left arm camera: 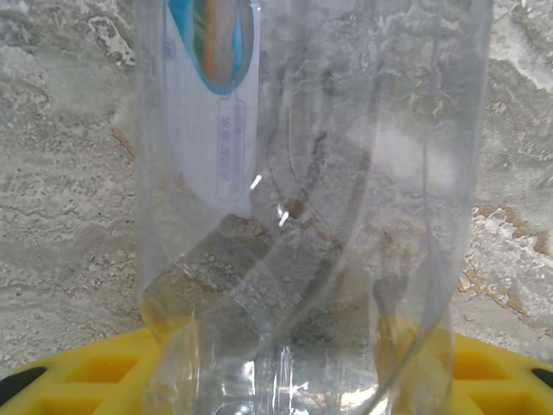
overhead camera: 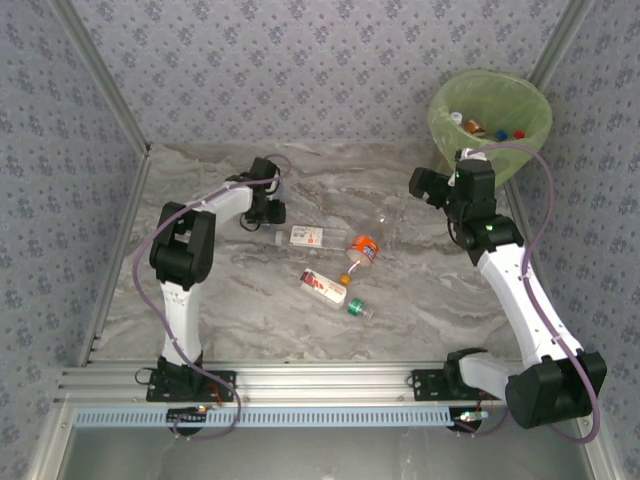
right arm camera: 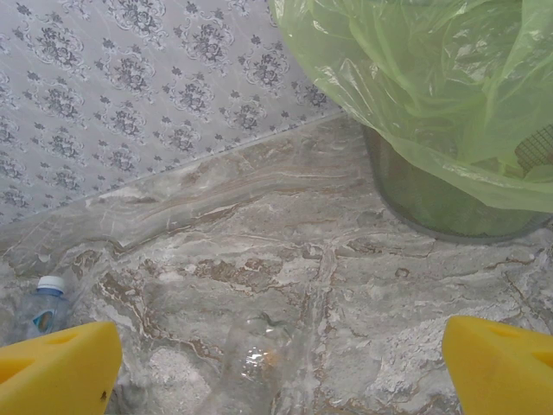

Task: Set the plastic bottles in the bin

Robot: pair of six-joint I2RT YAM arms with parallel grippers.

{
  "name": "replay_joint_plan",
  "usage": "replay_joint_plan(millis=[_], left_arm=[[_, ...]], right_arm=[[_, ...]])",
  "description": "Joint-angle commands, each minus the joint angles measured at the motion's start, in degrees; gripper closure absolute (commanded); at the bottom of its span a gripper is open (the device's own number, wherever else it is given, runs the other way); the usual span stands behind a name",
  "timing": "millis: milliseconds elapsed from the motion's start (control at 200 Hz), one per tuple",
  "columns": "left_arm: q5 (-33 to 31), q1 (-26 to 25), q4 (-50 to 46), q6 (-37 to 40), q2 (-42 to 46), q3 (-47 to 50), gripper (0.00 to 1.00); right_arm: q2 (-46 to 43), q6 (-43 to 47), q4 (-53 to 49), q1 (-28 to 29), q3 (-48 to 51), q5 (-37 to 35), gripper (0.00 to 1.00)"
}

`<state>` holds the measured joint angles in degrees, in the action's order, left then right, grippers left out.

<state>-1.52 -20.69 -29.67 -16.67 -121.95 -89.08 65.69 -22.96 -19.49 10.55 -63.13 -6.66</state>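
Clutter mid-table, open marble round it.
Labelled bottles lie scattered between the arms; the table is bare along its near strip and right side. The bin fills the far right corner. Bare marble lies between the right gripper and the bin. A clear bottle blocks the left gripper head-on.

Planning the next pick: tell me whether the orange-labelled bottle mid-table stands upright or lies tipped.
Tipped. From above, the orange-labelled bottle lies on its side, its length stretched across the marble table.
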Motion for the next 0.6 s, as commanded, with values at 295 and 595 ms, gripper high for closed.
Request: replay_joint_plan(millis=[295,595], left_arm=[[1.09,-1.44,4.95,2.43,7.66,5.88,0.59],[1.84,-2.47,5.49,-1.29,15.82,9.76,0.62]], right_arm=[[1.44,0.18,0.85,0.96,-1.06,0.96,0.02],[1.63,0.37,1.36,1.48,-1.11,1.75,0.02]])
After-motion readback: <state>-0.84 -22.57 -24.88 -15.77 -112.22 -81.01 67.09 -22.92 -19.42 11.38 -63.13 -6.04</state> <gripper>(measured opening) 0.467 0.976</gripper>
